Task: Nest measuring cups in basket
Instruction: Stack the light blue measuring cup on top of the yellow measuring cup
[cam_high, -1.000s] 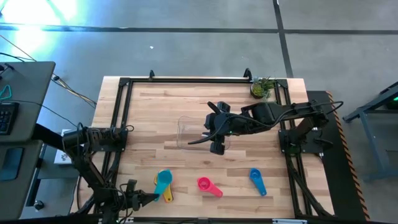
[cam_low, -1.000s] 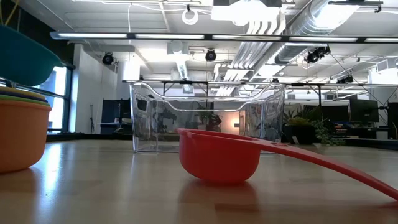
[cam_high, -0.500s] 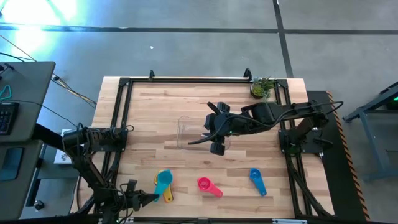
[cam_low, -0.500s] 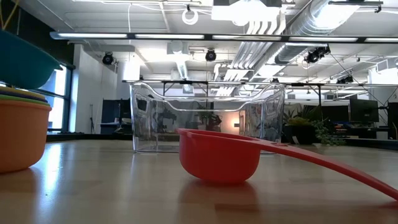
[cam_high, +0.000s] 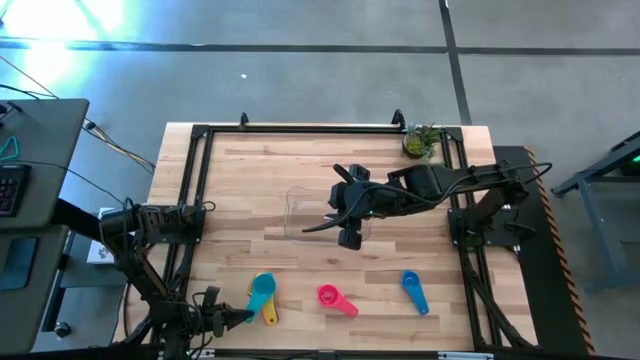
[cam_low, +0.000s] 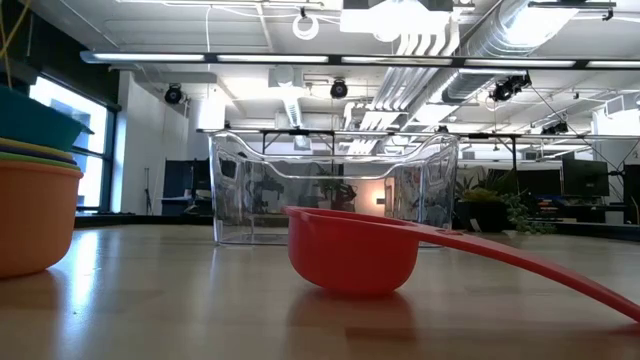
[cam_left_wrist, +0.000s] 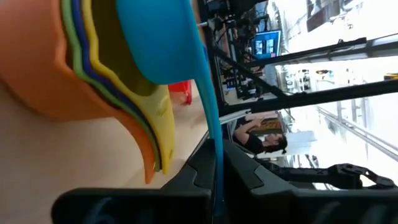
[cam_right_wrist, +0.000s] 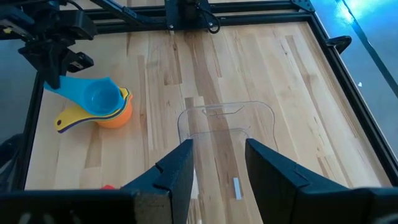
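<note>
Measuring cups are the business here, and the teal cup is pinched by its handle in the left pincer, whose fingers are closed on it at the front-left corner of the surface. That teal cup sits at the top of a nested stack, above yellow, green, purple and orange cups, the orange one lowest and resting on the wood near the front edge. The right pincer hovers over the middle of the surface with its fingers parted and nothing between them, directly above the clear basket. The basket stands upright near the centre of the surface, and no cup can be seen inside it. A magenta cup lies near the front edge at about mid-width, well apart from the stack. A blue cup lies farther toward the right along the same front edge. A small potted plant stands at the back-right corner.
</note>
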